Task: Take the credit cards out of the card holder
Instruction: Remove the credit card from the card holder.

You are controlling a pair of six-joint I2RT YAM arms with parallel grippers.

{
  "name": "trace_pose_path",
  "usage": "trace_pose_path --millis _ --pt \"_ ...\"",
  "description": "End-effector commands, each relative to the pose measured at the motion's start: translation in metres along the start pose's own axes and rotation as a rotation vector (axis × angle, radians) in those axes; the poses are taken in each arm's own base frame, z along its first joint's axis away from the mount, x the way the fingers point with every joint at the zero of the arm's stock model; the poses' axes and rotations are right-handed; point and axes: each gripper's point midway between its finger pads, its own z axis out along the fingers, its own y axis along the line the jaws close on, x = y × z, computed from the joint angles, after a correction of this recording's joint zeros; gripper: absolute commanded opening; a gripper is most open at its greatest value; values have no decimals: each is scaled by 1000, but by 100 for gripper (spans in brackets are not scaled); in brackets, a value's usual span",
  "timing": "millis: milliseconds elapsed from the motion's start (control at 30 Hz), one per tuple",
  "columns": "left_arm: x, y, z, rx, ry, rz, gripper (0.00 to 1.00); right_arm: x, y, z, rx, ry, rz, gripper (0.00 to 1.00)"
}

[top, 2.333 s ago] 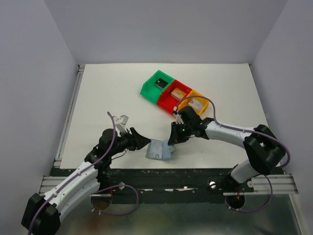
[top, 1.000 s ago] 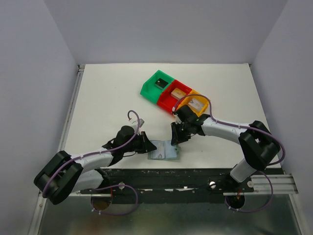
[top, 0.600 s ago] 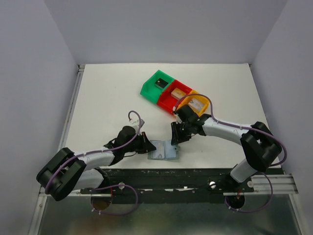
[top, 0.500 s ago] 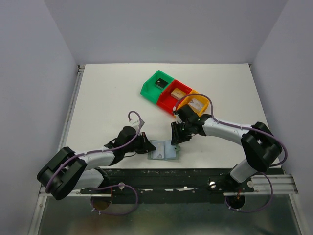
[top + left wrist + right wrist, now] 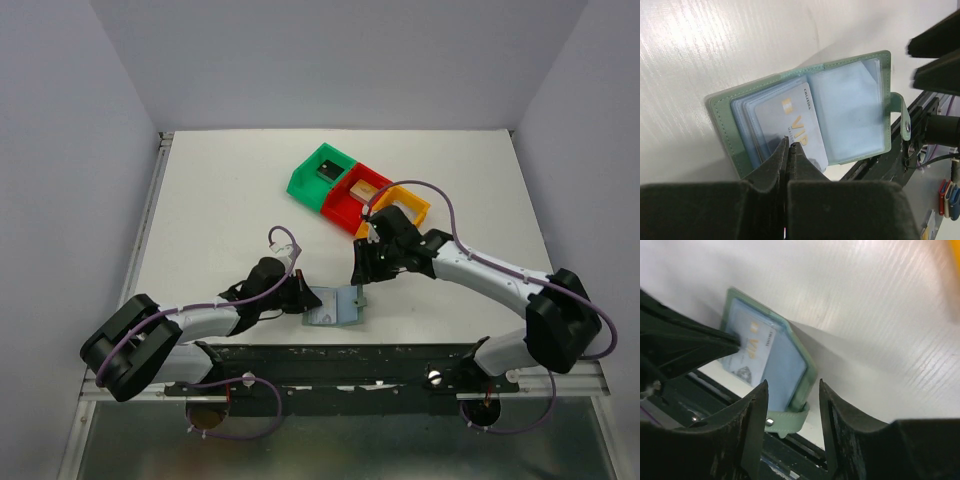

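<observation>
The card holder (image 5: 335, 307) lies open near the table's front edge, pale grey-green with clear sleeves (image 5: 855, 110). A silver card (image 5: 795, 117) marked VIP sits in its left panel and also shows in the right wrist view (image 5: 754, 347). My left gripper (image 5: 307, 298) is shut, its tips (image 5: 790, 144) resting on that card's near edge, with nothing seen between them. My right gripper (image 5: 360, 277) is open just above the holder's right edge (image 5: 792, 399), and the snap strap (image 5: 785, 421) lies below its gap. It holds nothing.
Three joined bins stand behind the holder. The green bin (image 5: 305, 180) has a black card (image 5: 327, 170) in it, and the red bin (image 5: 343, 207) a tan card (image 5: 363, 188). My right arm partly covers the orange bin (image 5: 412, 203). The black front rail (image 5: 330, 348) runs just past the holder.
My left gripper has closed at the holder's left side. My right gripper has opened wider and lifted off the holder's right edge, its elbow swinging right.
</observation>
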Motion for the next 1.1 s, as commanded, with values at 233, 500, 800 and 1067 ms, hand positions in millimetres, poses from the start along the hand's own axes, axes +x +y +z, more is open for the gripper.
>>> trace_pose_path --millis 233,500,800,1067 --pt "5 12 2 -71 -4 17 0 -39 101 -70 -469 -187 -43 27" --pt "3 10 1 -64 -21 18 0 7 83 1 -469 -27 76 25" --pt "-1 6 -5 -56 -53 18 0 29 57 36 -377 19 145 31" --pt "-4 4 -12 -51 -77 28 0 41 41 53 -311 51 181 37"
